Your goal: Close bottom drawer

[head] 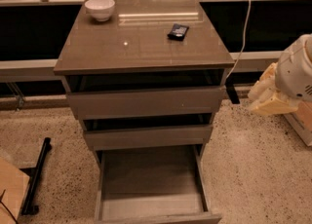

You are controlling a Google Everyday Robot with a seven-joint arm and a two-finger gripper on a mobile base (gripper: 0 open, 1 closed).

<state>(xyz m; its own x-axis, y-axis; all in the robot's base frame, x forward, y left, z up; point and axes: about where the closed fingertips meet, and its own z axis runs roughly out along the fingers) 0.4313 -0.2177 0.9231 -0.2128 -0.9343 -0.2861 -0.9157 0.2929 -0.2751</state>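
Note:
The bottom drawer (151,189) is pulled far out of the grey-brown cabinet (141,43), showing its deep plain grey box, which holds nothing. Its flat front (161,218) lies at the lower edge of the view. The two wider drawers above, the top one (146,102) and the middle one (148,137), stick out slightly. My gripper (270,96) is a cream-coloured shape under the white arm housing (297,67) at the right edge. It is to the right of the cabinet at about top-drawer height and touches nothing.
A white bowl (100,9) and a small dark packet (178,31) sit on the cabinet top. A white cable (242,33) hangs down behind the right side. A black bar (36,179) lies on the speckled floor at left, next to a wooden board (9,194).

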